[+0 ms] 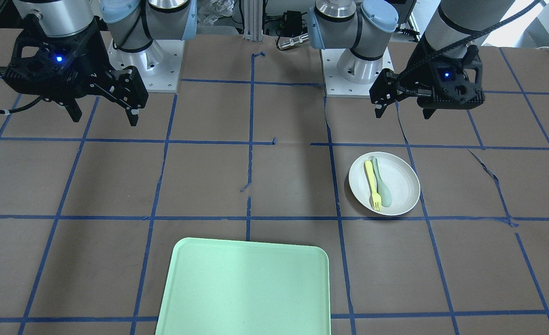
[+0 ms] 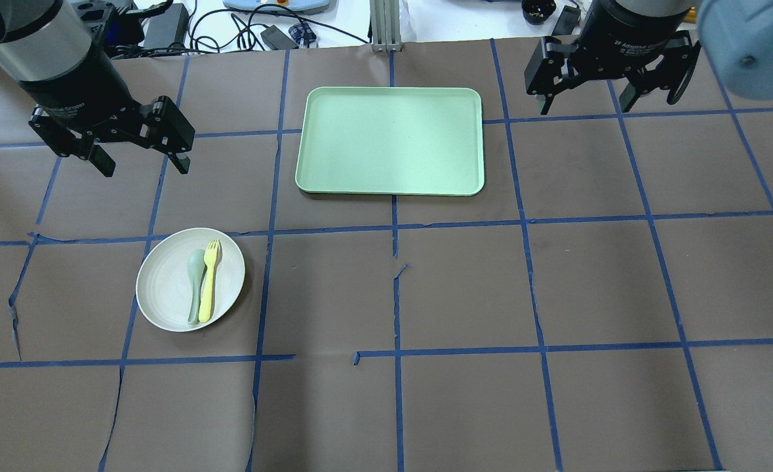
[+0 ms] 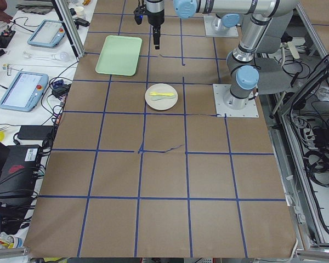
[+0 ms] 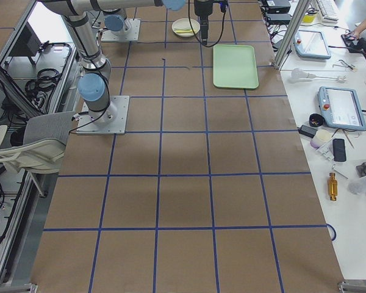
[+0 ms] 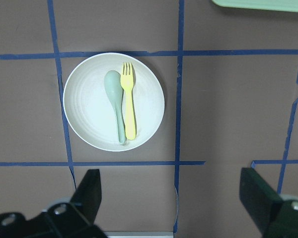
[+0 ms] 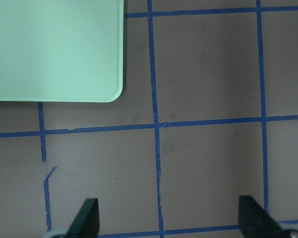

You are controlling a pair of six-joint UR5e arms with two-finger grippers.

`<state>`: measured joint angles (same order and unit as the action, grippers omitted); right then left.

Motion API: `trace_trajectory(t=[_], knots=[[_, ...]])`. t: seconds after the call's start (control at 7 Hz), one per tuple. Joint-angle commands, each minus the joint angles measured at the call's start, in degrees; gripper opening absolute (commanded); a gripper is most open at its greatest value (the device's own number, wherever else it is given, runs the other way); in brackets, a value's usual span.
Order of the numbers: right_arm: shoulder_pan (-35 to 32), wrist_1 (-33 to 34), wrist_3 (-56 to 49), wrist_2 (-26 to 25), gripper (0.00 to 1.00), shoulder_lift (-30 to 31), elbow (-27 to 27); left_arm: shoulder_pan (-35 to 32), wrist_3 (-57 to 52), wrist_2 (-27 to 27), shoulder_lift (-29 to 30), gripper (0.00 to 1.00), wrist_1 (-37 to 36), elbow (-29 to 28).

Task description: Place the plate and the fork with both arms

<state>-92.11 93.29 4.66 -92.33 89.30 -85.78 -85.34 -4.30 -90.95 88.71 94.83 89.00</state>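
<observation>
- The plate point(image 2: 160, 288) stands on the bench point(image 2: 465, 295) in the lower left part of the overhead view, inside one square of the blue tape.
- The fork point(image 2: 208, 283) lies flat on the plate, a little right of its middle, and its tines point up in the picture, towards the tray point(image 2: 389, 141).
- A spoon point(image 2: 193, 292) lies along the fork's left side, so close that they seem to touch.
- The left hand point(image 2: 145, 167) hangs in the upper left of this view, above the plate in the picture. Its fingers are spread wide and hold nothing.
- The right hand point(image 2: 585, 105) is in the upper right, to the right of the tray, and it is also spread and without load.
- Nothing is lifted yet, so I judge that the task is at its very beginning.
- The plate looks stiff and light, and its surface is probably smooth, so it may slide when it is pushed. I would take it at the rim, on the left side, well away from the cutlery.
- The fork looks thin, light and a little slippery, and because it lies flat the fingers have little to catch.
- I would pinch it across the middle of the handle. The risk is that one finger comes down on the spoon or pushes it.
</observation>
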Motion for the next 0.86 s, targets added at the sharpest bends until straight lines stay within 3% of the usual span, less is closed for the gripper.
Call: trace_trajectory(t=[0.0, 0.71], knots=[[0.0, 0.0, 0.0, 0.0, 1.0, 0.0, 0.0, 0.0, 0.1, 0.2, 0.0, 1.0, 0.0, 0.1], [0.0, 0.0, 0.0, 0.1, 1.0, -0.1, -0.1, 0.1, 0.1, 0.3, 0.2, 1.0, -0.4, 1.1]])
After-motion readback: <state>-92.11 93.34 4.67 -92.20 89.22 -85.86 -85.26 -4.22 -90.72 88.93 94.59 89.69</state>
